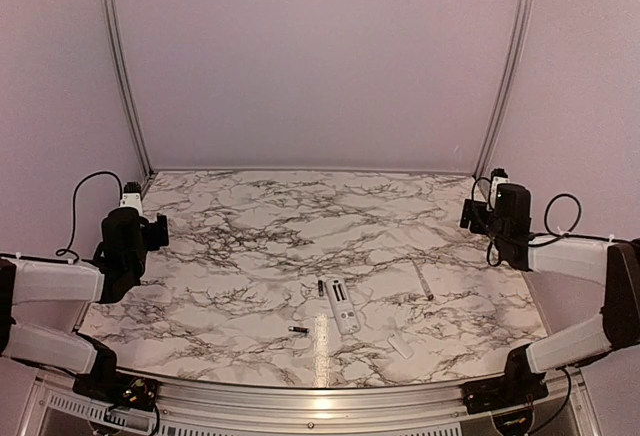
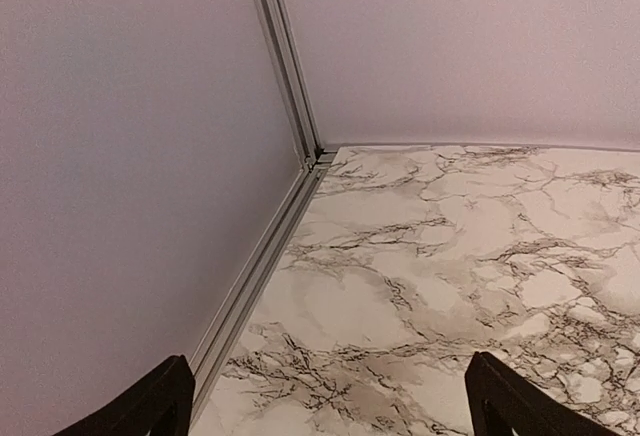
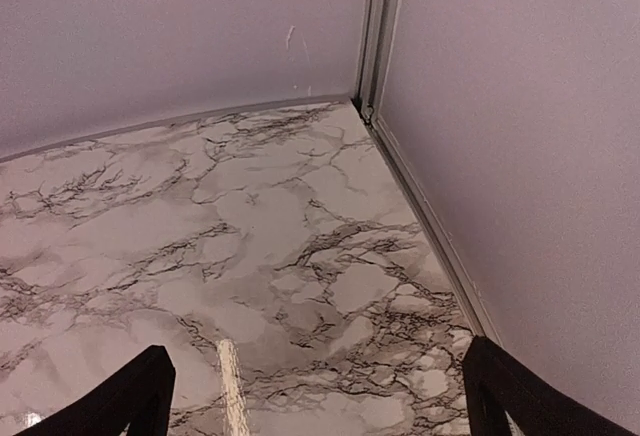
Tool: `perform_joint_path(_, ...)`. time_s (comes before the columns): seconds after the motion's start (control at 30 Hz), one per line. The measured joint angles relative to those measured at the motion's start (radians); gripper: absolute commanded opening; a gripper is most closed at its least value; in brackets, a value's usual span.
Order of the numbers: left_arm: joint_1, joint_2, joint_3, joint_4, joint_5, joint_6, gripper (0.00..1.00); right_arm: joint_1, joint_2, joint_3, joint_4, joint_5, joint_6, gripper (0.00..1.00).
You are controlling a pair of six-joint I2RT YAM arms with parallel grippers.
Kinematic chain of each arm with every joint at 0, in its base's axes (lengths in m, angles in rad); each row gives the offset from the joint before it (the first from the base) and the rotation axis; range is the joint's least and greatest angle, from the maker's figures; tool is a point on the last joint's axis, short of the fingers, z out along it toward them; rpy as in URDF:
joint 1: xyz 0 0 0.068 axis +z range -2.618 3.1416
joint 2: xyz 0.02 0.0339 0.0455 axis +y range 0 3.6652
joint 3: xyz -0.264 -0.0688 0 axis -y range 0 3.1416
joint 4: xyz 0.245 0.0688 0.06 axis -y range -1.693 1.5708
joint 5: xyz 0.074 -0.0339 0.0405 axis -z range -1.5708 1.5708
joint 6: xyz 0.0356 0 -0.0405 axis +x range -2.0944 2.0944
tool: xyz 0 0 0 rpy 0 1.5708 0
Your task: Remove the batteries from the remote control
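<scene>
Apart, left gripper (image 2: 328, 381) and right gripper (image 3: 318, 356) hover agape.

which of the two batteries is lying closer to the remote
The battery close beside the remote control, near its far end and roughly parallel to it. The other battery lies apart, nearer the table's front edge, turned crosswise.

The table (image 1: 230, 246) is white marble with dark grey veins. The walls (image 1: 320, 56) are pale lilac. The remote (image 1: 341, 305) is white, its recess dark; the batteries (image 1: 321, 287) dark; the stick (image 1: 423, 281) pale grey; the cover (image 1: 401, 345) white.
</scene>
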Motion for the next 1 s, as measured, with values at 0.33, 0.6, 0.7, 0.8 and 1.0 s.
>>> perform_joint_path(0.33, 0.127, 0.22, -0.015, 0.27, 0.189, 0.034, 0.93, -0.078, 0.093, -0.296, 0.469, -0.069, -0.117, 0.99)
perform_joint_path(0.6, 0.18, 0.312, 0.026, 0.333, 0.303, 0.031, 0.97, -0.082, 0.217, -0.379, 0.892, -0.113, -0.182, 0.99)
perform_joint_path(0.7, 0.222, 0.311, 0.011, 0.387, 0.34, 0.01, 0.99, -0.084, 0.293, -0.392, 0.958, -0.143, -0.206, 0.99)
perform_joint_path(0.8, 0.245, 0.31, -0.02, 0.435, 0.368, -0.008, 0.99, -0.083, 0.308, -0.403, 0.998, -0.136, -0.211, 0.98)
perform_joint_path(1.0, 0.271, 0.316, -0.107, 0.571, 0.465, -0.019, 0.99, -0.082, 0.309, -0.403, 1.043, -0.117, -0.211, 0.98)
